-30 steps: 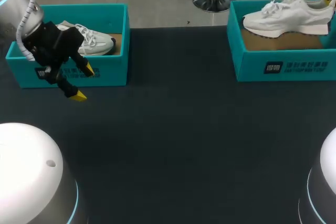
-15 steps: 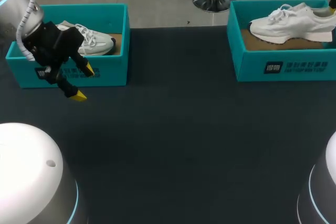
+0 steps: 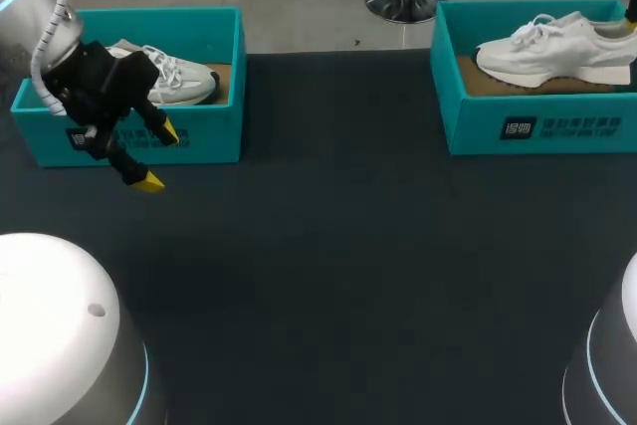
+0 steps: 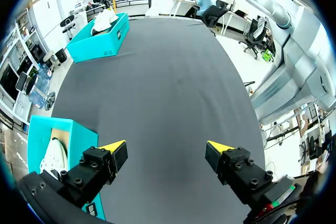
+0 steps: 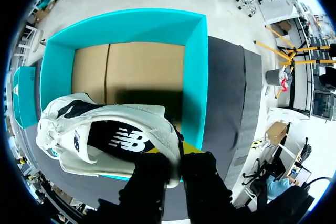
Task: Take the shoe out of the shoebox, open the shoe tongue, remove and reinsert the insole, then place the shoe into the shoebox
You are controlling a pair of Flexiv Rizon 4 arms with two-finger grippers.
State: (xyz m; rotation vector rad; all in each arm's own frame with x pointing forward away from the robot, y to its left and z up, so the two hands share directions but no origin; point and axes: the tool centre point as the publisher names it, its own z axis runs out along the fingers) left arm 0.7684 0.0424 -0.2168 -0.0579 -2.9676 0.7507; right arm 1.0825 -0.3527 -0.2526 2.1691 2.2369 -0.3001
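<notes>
The right gripper (image 5: 176,153) pinches the heel collar of the white shoe (image 3: 552,47), which hangs low over the far-right shoebox (image 3: 518,128). The left gripper (image 4: 165,153) gapes wide and empty at far left. I judge this a box step, so the next move calls for keeping the shoe level and clear of the walls.

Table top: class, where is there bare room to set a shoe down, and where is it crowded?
Free: the dark table between the left shoebox and right shoebox, and the stretch in front of both. Crowded: before the left shoebox, where the open left gripper hangs; at the right shoebox, where the right gripper holds the white shoe.
</notes>
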